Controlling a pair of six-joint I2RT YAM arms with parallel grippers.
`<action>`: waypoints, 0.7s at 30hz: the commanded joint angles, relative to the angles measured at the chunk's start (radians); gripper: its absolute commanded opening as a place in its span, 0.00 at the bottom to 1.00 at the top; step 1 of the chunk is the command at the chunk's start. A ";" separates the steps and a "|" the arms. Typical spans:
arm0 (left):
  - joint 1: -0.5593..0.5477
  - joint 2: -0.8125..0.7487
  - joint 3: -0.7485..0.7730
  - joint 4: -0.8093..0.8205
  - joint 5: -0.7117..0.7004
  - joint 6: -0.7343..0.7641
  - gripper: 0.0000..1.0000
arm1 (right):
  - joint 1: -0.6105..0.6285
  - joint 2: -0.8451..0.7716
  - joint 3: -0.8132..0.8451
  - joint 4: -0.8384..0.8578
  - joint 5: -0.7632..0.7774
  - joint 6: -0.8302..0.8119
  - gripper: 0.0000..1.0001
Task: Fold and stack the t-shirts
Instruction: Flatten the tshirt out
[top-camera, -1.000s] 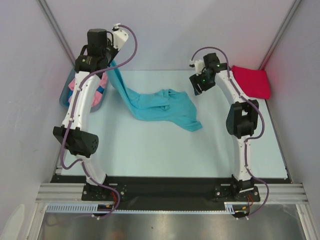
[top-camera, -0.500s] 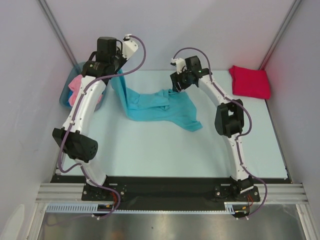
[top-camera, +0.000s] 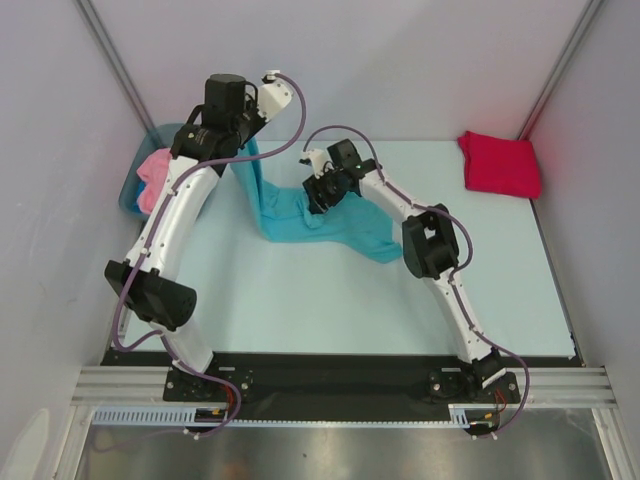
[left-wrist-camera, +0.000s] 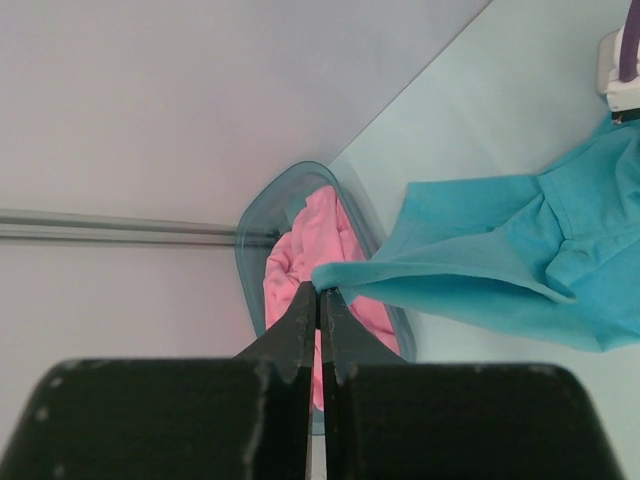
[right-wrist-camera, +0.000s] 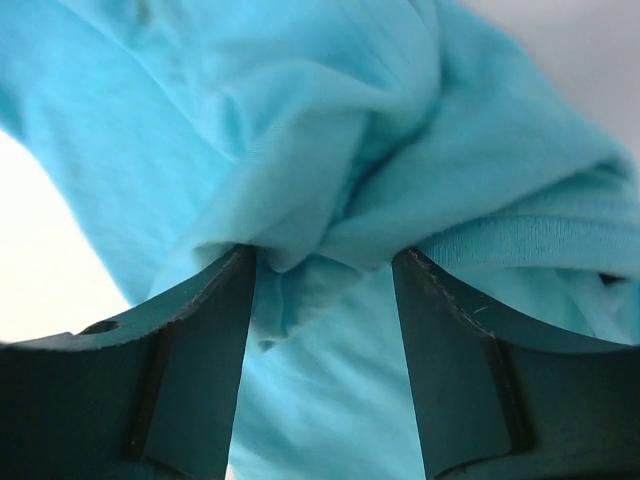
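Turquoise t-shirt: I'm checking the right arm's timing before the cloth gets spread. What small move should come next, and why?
Probably close the right end effector. Its jaws stand open with a bunched fold of the turquoise t-shirt between them, while the left end effector is shut on another edge of the same shirt. A second grip would likely let the two arms pull the cloth flat for folding.

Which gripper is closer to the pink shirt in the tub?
Left. The left gripper, pinching the turquoise shirt, is beside the pink shirt; the right gripper straddles a turquoise fold farther away.
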 joint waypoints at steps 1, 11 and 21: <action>-0.013 -0.042 -0.002 0.037 -0.024 0.018 0.00 | 0.002 -0.038 0.061 0.056 -0.013 0.004 0.62; -0.026 -0.018 0.008 0.048 -0.013 0.013 0.00 | 0.007 -0.088 0.074 0.049 0.000 0.012 0.62; -0.027 -0.024 -0.006 0.058 0.001 0.005 0.00 | -0.010 -0.079 0.068 0.217 0.141 0.141 0.61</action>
